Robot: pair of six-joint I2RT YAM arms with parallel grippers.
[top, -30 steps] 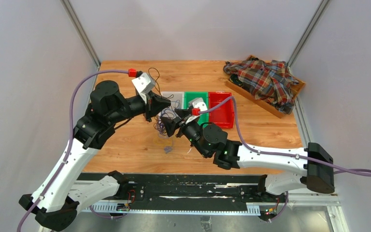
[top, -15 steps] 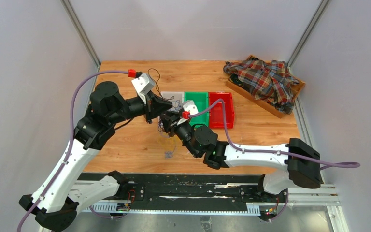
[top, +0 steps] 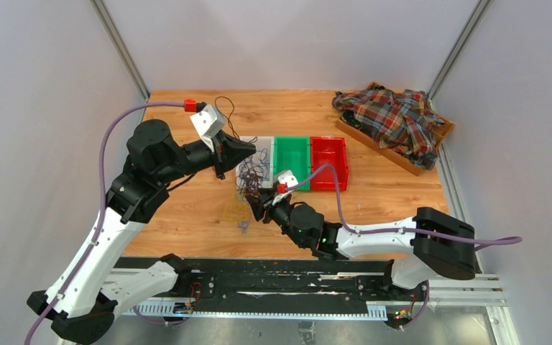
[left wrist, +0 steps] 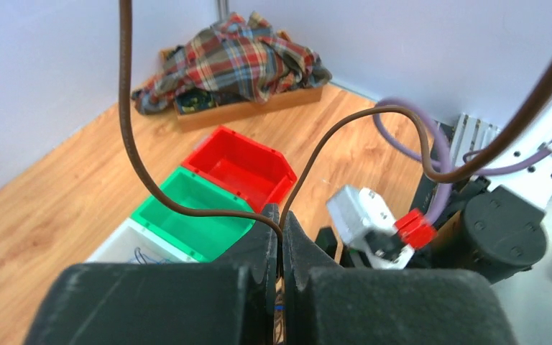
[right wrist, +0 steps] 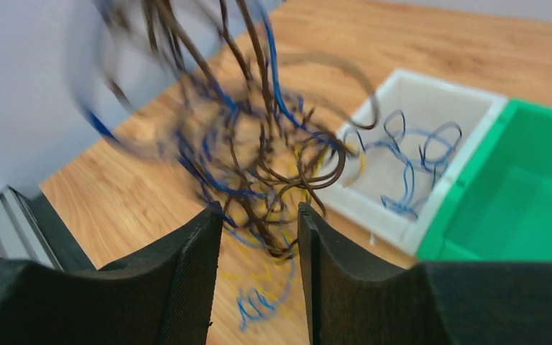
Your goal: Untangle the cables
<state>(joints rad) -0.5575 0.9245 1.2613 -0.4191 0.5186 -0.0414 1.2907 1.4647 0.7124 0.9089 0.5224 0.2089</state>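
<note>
the left claw is pressed together on one dark brown wire, holding the tangled clump of thin blue, yellow and dark brown wires above the middle of the wooden table. the right claw stands spread around the clump's lower loops; through the blur nothing seems pinched. the step looks like singling out a strand. next, the right claw should close on one wire and draw it away gently. loose wires lie below. white, green and red plastic bins sit towards the far edge, and a plaid shirt lies at the far right corner, between grey walls.
</note>
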